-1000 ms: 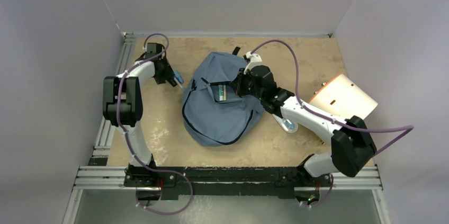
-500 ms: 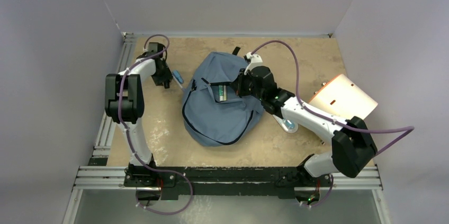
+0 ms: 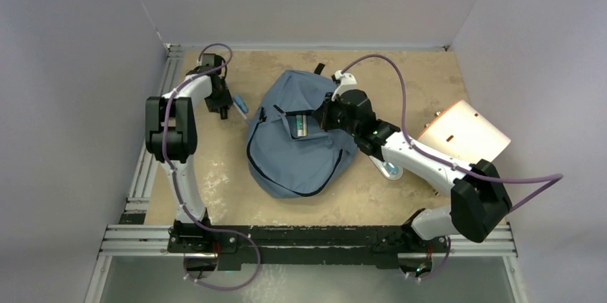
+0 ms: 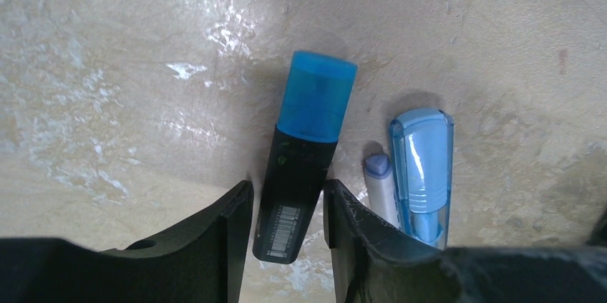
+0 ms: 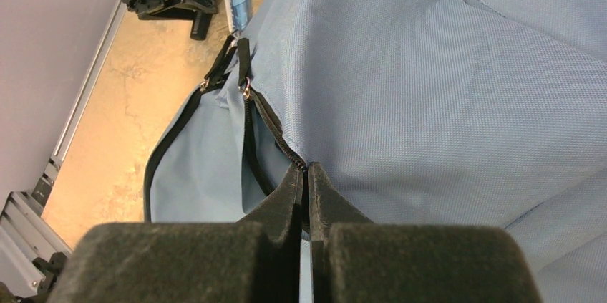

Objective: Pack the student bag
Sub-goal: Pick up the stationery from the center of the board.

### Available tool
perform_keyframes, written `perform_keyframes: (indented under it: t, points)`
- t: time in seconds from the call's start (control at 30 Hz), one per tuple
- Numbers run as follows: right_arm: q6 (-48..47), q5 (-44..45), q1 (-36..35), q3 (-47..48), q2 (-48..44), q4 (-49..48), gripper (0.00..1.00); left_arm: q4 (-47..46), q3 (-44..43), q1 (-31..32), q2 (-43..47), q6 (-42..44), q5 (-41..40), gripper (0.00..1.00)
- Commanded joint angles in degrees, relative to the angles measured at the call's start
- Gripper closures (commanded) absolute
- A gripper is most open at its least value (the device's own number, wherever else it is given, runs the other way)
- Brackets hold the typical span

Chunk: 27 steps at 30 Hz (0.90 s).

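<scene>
The slate-blue student bag lies flat mid-table, its front pocket unzipped. My right gripper is shut on the bag's zipper edge at the pocket's right end, holding it up. Left of the bag, my left gripper points down at the table. Its jaws are open and closely straddle a black highlighter with a blue cap. A slim gap shows on the left side. The highlighter also shows in the right wrist view.
A light-blue pen and a white pen with a lilac tip lie just right of the highlighter, near the bag. A beige folder rests at the far right. A small pale item lies under my right arm.
My left gripper has shifted slightly left, away from the bag, settled over the highlighter and narrowed its jaws a little. The right arm and the bag have not moved.
</scene>
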<state>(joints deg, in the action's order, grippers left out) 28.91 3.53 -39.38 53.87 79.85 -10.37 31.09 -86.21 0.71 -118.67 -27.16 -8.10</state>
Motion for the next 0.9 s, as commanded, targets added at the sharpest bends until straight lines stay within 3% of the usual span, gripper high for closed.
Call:
perform_keyframes:
  t: [0.0,0.3,0.43,0.57,0.87]
  points:
    - [0.4,0.2,-0.6,0.1,-3.1,-2.3,1.00,2.9,-2.6,0.5,-3.3,3.8,-4.0,0.59]
    - [0.5,0.1,-0.6,-0.2,-3.4,-2.4,1.00,4.7,-3.5,1.4,-5.0,4.5,-6.0,0.63]
    - [0.4,0.5,-0.5,-0.3,-3.7,-2.2,1.00,4.5,-3.4,1.8,-5.3,4.5,-4.5,0.75]
    - [0.3,0.8,-0.5,-0.2,-3.9,-2.0,1.00,5.2,-3.4,2.1,-4.4,4.2,-3.5,0.81]
    - [-2.3,2.6,-0.5,1.4,-2.6,-3.6,1.00,3.8,4.8,5.6,10.2,0.5,0.4,0.82]
